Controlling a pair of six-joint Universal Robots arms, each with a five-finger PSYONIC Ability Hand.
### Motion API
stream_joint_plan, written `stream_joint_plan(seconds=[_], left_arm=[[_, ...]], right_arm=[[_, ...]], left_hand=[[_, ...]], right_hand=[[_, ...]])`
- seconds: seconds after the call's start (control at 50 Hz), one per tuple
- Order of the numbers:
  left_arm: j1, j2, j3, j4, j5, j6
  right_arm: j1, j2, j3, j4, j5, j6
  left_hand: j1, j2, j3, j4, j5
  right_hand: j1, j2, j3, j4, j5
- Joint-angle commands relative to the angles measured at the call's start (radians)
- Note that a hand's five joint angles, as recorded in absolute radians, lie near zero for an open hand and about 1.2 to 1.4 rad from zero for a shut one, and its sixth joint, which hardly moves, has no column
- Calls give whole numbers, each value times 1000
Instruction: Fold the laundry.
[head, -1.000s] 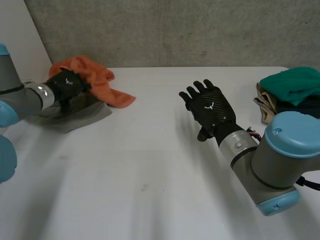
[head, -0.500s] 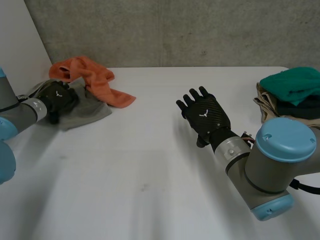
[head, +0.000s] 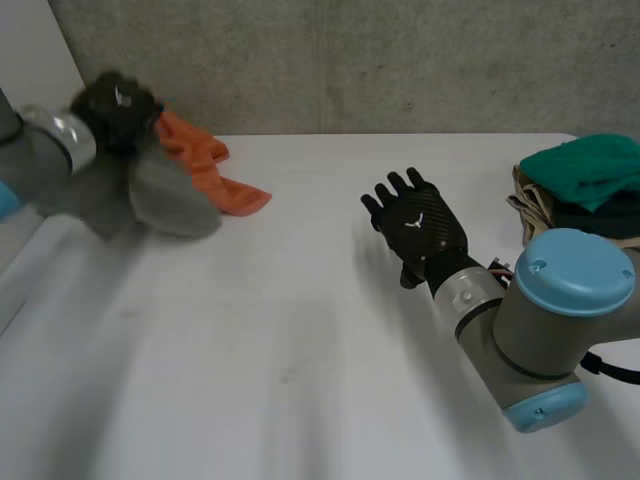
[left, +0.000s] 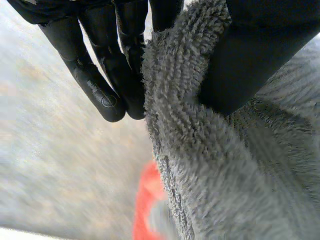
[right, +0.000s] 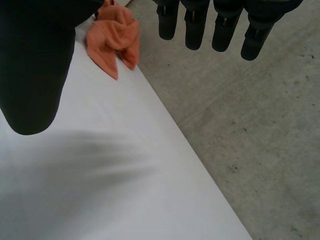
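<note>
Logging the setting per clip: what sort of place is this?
Probably a lab test bench, not a home: a bare white table, a concrete wall behind, and the robot's left hand holding a grey towel near an orange towel.

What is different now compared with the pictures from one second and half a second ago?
The left hand, shut on the grey towel, has lifted it up from the table; earlier the towel lay flat beside the orange cloth. The open right hand, the orange cloth and the green pile stayed about where they were.
</note>
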Motion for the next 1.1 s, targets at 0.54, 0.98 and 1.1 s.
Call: stream_joint_plan(seconds=[0.54, 0.98, 1.1], left_arm=[[-426, 82, -303, -86, -202, -387], [-124, 494, -710, -16, -205, -595], [-72, 450, -845, -8, -142, -562]], right_arm=[[-190, -82, -157, 182, 34, 182], [-49, -103, -230, 549, 7, 240], [7, -42, -246, 623, 10, 518]], left_hand=[[-311, -382, -394, -407, -339], [-922, -994, -1006, -1018, -951], [-922, -994, -1006, -1018, -951]], right_hand=[[-49, -41, -35, -38, -43], [-49, -41, -35, -38, -43], [-49, -41, -35, -38, -43]])
